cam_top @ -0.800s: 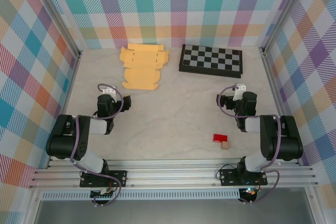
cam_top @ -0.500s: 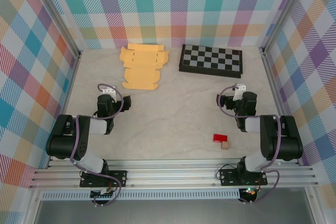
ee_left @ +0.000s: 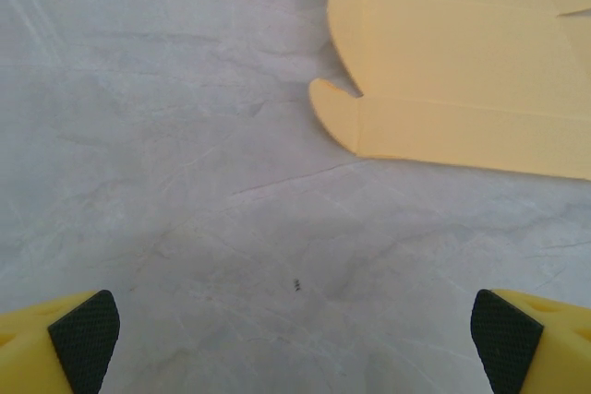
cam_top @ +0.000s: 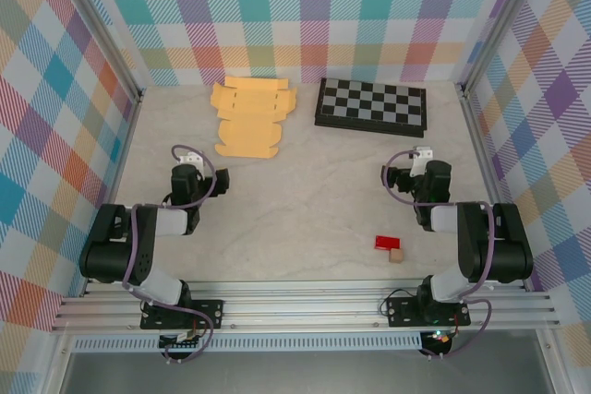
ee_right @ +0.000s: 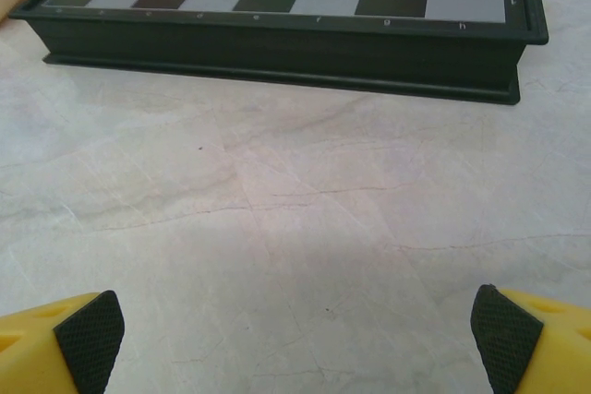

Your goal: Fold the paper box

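Barely anything has shifted: the left arm's elbow has eased slightly leftward, without nudging my left gripper (cam_top: 187, 161). My right gripper (cam_top: 421, 156) has not stirred.

Both sets of jaws stand wide and hold nothing. Their dark textured pads (ee_left: 85, 339) sit at the wrist views' lower corners.

The box (cam_top: 247, 117) lies far left on the table (cam_top: 305, 191), just left of the checkerboard (cam_top: 371, 103) and apart from it. It is a flat die-cut sheet with no flap raised.

My reading is that folding has not begun and this is the approach. The next move calls for the left arm to reach to the sheet's near edge and get a finger under a flap. The right arm comes across to pin it.

The card is thin, matte and yellow-orange, with faint crease lines, a rounded tab and small notches. The table is pale, smooth and veined like marble. The board is rigid, with a dark rim.
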Motion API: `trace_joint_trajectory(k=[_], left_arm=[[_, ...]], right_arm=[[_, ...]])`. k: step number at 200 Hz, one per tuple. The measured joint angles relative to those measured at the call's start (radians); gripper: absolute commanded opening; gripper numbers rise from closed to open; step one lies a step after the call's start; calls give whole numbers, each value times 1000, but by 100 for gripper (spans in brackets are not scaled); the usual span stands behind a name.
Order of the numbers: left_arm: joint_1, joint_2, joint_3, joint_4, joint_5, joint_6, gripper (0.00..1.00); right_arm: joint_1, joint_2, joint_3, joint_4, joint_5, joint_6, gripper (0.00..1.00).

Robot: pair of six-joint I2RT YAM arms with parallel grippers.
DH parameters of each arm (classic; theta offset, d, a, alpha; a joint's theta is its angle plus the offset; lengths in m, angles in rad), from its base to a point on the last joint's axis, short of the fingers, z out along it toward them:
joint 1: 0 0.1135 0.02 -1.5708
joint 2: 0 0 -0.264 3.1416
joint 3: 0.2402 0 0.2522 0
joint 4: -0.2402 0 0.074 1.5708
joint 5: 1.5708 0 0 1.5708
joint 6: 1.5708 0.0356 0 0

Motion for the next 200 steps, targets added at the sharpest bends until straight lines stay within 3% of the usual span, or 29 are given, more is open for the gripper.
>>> trace_joint_trajectory(k=[35,63,127,200], left_arm=[[-14,-167,171,-283,-111,-92,100],[-18,-146,411,-522,-118,-234,100],[-120,257,877,-857,-18,-392,100],[-186,717,1303,-1060,40,-391,100]], right_arm=[[64,-40,236,-335,133,36,100],[105,-53,426,-531,162,108,100],[225,-56,684,-889,185,189,100],[310,-56,710,-1028,154,214,100]])
